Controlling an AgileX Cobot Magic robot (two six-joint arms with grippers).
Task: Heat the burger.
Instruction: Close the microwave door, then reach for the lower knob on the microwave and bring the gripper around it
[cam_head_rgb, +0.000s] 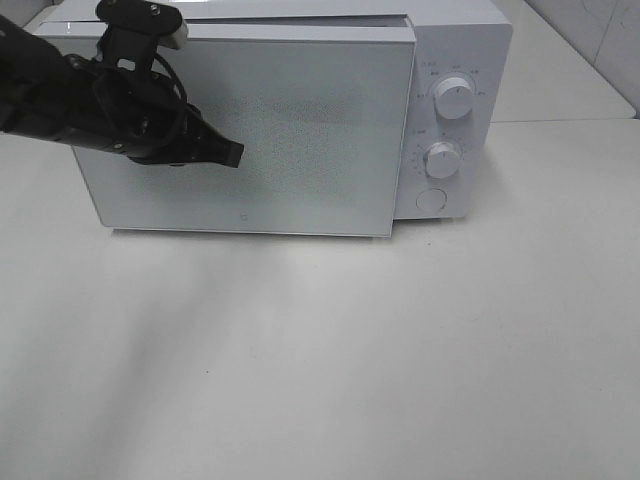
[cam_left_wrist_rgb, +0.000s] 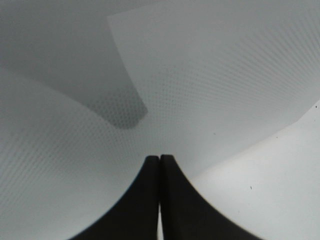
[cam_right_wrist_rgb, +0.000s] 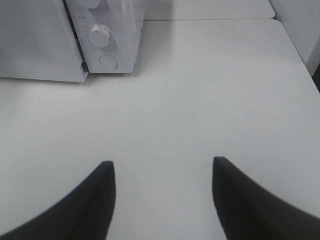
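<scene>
A white microwave (cam_head_rgb: 455, 40) fills the upper half of the high view, its frosted door (cam_head_rgb: 270, 140) shut or all but shut; which of the two cannot be told from here. The burger is nowhere to be seen in any view. It is not on the table (cam_head_rgb: 400, 350), and if it sits behind the door the speckled glass gives nothing away.

The left gripper (cam_head_rgb: 232, 153) reaches in from the upper left, its jaws pressed together on nothing and the tip close against the door's left half. Whether it touches the glass cannot be made out. The right gripper (cam_right_wrist_rgb: 162, 161) hangs over bare table with its jaws spread wide and nothing between them. The microwave's control panel shows at the upper left of its wrist view.

At the upper right of the high view are an upper dial (cam_head_rgb: 454, 98), a lower dial (cam_head_rgb: 442, 159) and a round button (cam_head_rgb: 431, 200) below them.

By judgement, a burger is light, soft and loosely stacked. It would squash under a hard pinch and its layers could slide apart, so it is best taken low across the bun's sides with a gentle close, or carried on whatever it rests on. Which way it faces cannot be said while it is hidden. A round bun has no long axis across; its only real axis is the upright stack.
</scene>
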